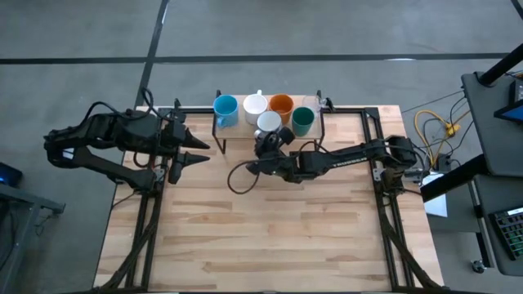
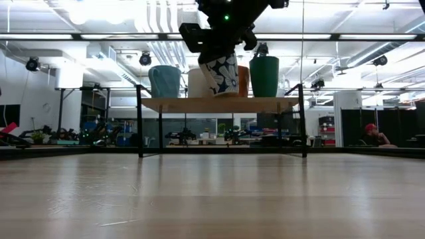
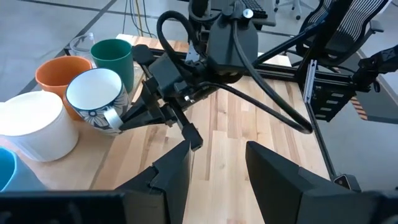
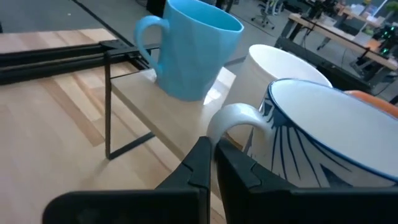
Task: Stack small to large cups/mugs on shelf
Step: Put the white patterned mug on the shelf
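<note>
The shelf [image 2: 219, 104] stands at the table's far middle. On it stand a light blue mug [image 1: 225, 109], a plain white mug [image 1: 255, 104], an orange mug [image 1: 281, 104], a teal-green mug [image 1: 303, 121] and a clear glass [image 1: 311, 102]. My right gripper [image 1: 265, 140] is shut on a white mug with a blue pattern [image 2: 220, 74], held over the shelf's near side, in front of the white and orange mugs. My left gripper [image 1: 198, 150] is open and empty, left of the shelf and above the table. My right gripper pinches the patterned mug's handle [image 4: 231, 118] between its two fingers [image 4: 202, 163]. The fingers come from the table's right side, slanting toward the shelf. The mug is tilted with its mouth up [image 3: 94, 90], its base just above the shelf board.
The black metal frame [image 1: 372, 131] runs along the table's sides. The right arm's cable [image 1: 237, 180] loops over the table's middle. The near half of the wooden tabletop [image 1: 270, 237] is bare. A person [image 2: 373, 135] sits far back in the room.
</note>
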